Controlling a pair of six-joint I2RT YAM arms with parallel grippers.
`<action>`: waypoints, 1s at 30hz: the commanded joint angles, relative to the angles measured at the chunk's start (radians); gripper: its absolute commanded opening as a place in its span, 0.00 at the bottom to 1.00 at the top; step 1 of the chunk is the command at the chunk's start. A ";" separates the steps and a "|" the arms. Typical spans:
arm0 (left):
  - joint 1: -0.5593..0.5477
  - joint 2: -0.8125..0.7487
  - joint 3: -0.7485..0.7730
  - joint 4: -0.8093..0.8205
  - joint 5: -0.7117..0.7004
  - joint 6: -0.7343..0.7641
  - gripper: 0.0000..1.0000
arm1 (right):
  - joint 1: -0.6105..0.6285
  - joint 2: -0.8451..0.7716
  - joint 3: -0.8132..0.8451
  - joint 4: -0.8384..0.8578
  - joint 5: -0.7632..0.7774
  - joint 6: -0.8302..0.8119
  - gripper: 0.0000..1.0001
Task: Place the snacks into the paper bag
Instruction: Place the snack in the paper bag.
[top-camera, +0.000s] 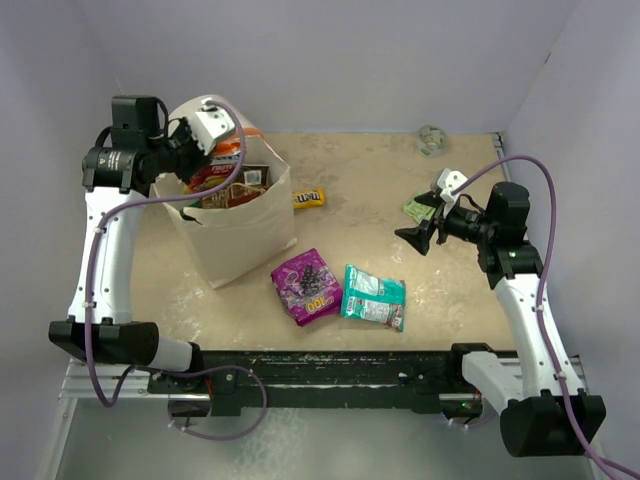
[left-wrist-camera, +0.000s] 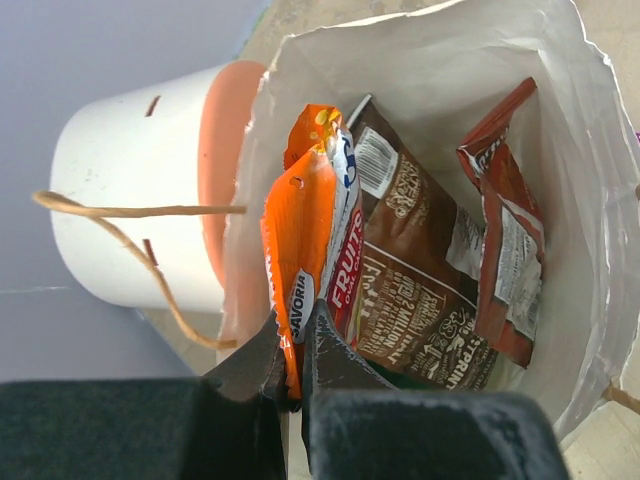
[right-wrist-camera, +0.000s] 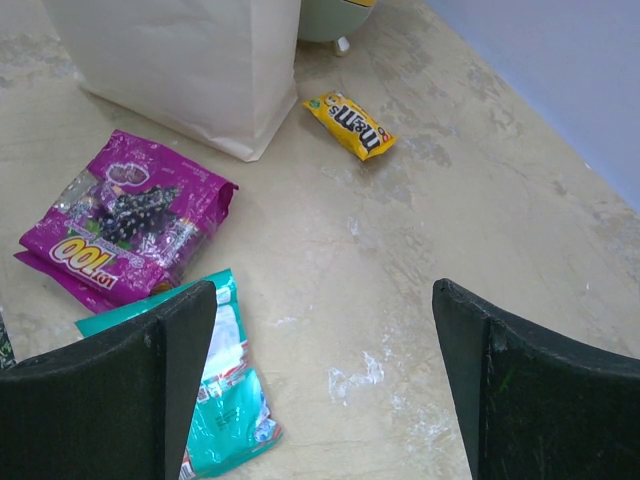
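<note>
Orange-red packet (left-wrist-camera: 310, 240) hung upright in the mouth of the paper bag (top-camera: 245, 235), its upper edge clenched between the fingers of the left gripper (left-wrist-camera: 295, 375). Inside the bag, a dark brown packet (left-wrist-camera: 415, 300) leaned behind it, with a red-brown packet (left-wrist-camera: 505, 260) against the far wall. A white-and-orange cylinder (left-wrist-camera: 130, 200) stood just beside the bag. On the table (top-camera: 350, 240), a yellow candy bag (top-camera: 308, 198) lay near the bag's right side. A purple packet (top-camera: 307, 285) and a teal packet (top-camera: 373, 297) lay side by side in front. The right gripper (top-camera: 418, 235) hovered over the table, fingers spread wide and holding nothing, near a small green packet (top-camera: 418, 207). A clear, hollow round thing sat by the far wall.
</note>
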 joint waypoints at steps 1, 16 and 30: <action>0.010 -0.006 -0.039 0.098 0.076 0.023 0.00 | -0.003 0.005 -0.005 0.031 -0.011 -0.017 0.90; 0.010 -0.007 -0.129 0.067 0.103 0.025 0.14 | -0.002 0.013 -0.009 0.037 -0.014 -0.018 0.91; 0.010 -0.014 -0.082 0.035 0.083 0.060 0.39 | -0.003 0.008 -0.011 0.037 -0.014 -0.017 0.92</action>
